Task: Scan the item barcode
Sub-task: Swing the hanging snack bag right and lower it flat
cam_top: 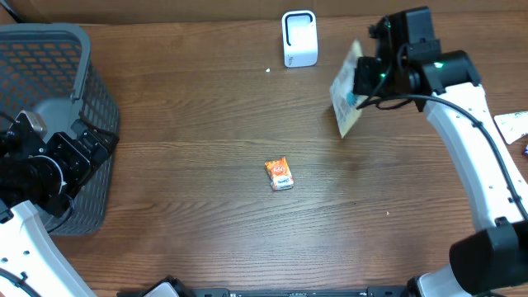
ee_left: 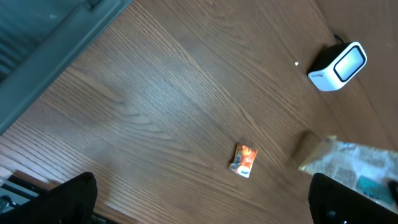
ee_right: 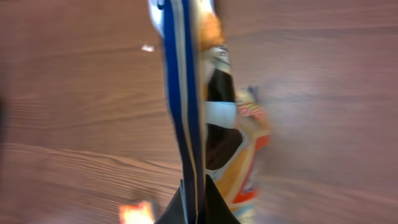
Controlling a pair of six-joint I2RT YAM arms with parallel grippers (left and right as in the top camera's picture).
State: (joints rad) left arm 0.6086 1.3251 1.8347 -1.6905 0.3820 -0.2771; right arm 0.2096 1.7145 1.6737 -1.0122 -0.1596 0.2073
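Observation:
My right gripper (cam_top: 363,81) is shut on the edge of a crinkly snack bag (cam_top: 346,89) and holds it above the table, to the right of the white barcode scanner (cam_top: 299,38). The right wrist view is blurred. It shows the bag (ee_right: 205,106) edge-on, pinched between the dark fingers of my right gripper (ee_right: 198,186). A small orange packet (cam_top: 280,174) lies flat mid-table. My left gripper (cam_top: 91,144) hangs in the air near the basket, wide open and holding nothing. The left wrist view shows the left gripper (ee_left: 202,199), the orange packet (ee_left: 243,160), the scanner (ee_left: 337,66) and the bag (ee_left: 357,165).
A grey mesh basket (cam_top: 49,49) stands at the far left, next to my left arm. White packets (cam_top: 513,124) lie at the right edge of the table. The scanner stands by the back edge.

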